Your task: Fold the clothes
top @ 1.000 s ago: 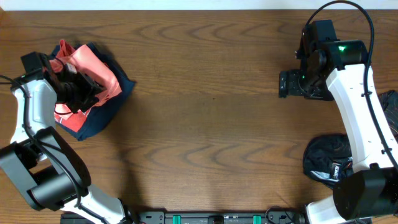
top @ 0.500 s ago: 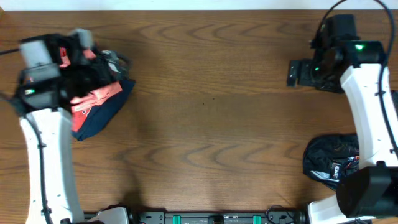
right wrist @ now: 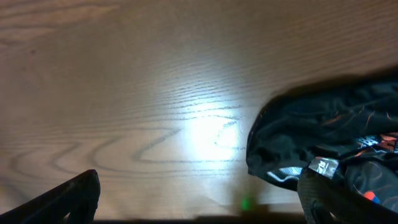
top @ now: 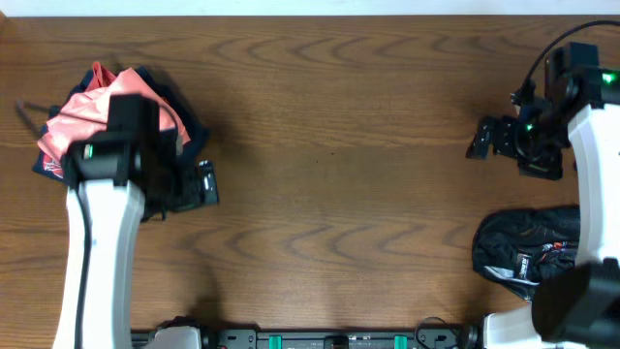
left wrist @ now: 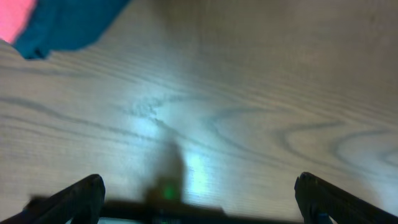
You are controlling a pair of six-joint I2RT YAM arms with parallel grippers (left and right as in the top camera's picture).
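The clothes, a salmon-pink T-shirt [top: 79, 118], lie bunched on a dark navy garment [top: 189, 131] at the far left of the table. Only a pink corner [left wrist: 11, 14] shows in the left wrist view, beside navy cloth [left wrist: 68, 25]. My left gripper [top: 201, 184] hovers to the right of that pile, apart from it. Its fingers [left wrist: 79, 198] stand wide open over bare wood. Near the right edge, my right gripper [top: 482, 138] is open too, and its fingers [right wrist: 69, 196] hold nothing.
A crumpled black garment with white print [top: 528, 244] lies at the front right, under the right arm, and also shows in the right wrist view [right wrist: 323, 127]. The wooden table [top: 329, 165] spreads between the two arms.
My left gripper opened, let go of the pink shirt and drew back to the right of the pile. The right arm shifted rightward and its jaws widened slightly.
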